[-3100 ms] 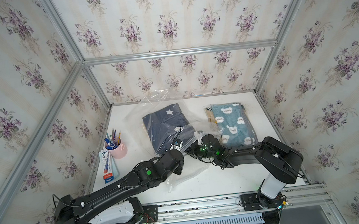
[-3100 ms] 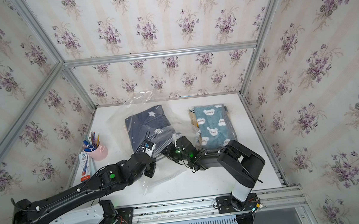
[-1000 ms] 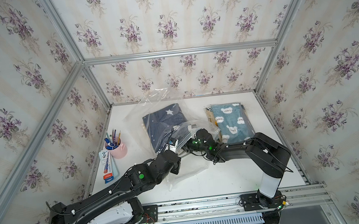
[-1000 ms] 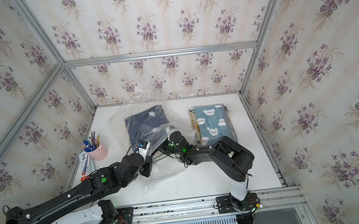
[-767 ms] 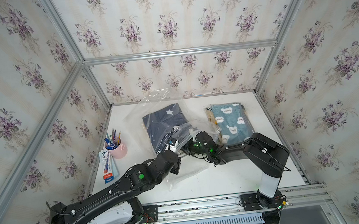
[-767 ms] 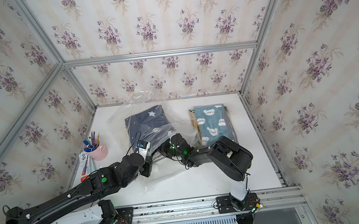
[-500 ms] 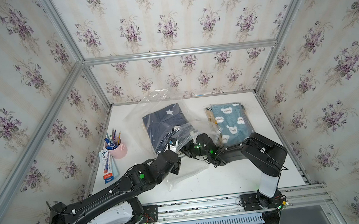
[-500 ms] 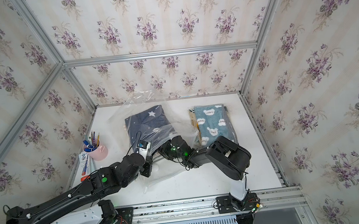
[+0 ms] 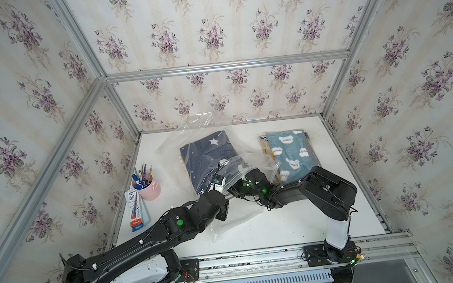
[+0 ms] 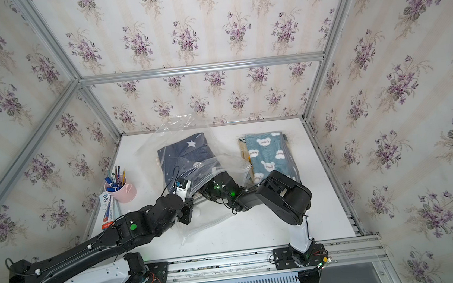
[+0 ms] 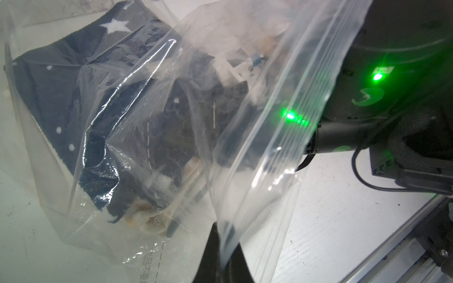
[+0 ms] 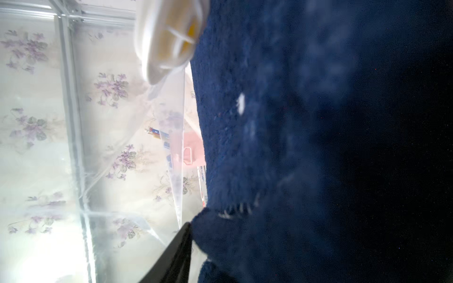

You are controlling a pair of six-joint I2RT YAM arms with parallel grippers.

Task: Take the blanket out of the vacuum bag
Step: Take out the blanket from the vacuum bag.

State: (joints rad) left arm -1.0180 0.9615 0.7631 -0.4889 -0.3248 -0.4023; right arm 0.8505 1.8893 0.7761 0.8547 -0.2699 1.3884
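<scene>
— Where is the blanket?

— Your navy star blanket (image 9: 209, 155) lies inside the vacuum bag (image 9: 235, 220), mid-table (image 9: 298, 226), between the pink pen cup (image 9: 147, 188) and the teal bear blanket (image 9: 288, 153).

— And my left gripper?

— Your left gripper (image 11: 221, 235) is clamped tight on the bag's plastic, right by the zip-seal strip (the sheet is pinched flat between the two black fingers).

— The right one?

— Your right gripper (image 9: 234, 189) sits inside the bag's mouth, up against the blanket. Its wrist view shows one black finger (image 12: 174, 257) at the fabric's frayed edge, with the white valve cap (image 12: 169, 39) close by. I cannot tell whether its jaws are spread or gripping cloth.
</scene>
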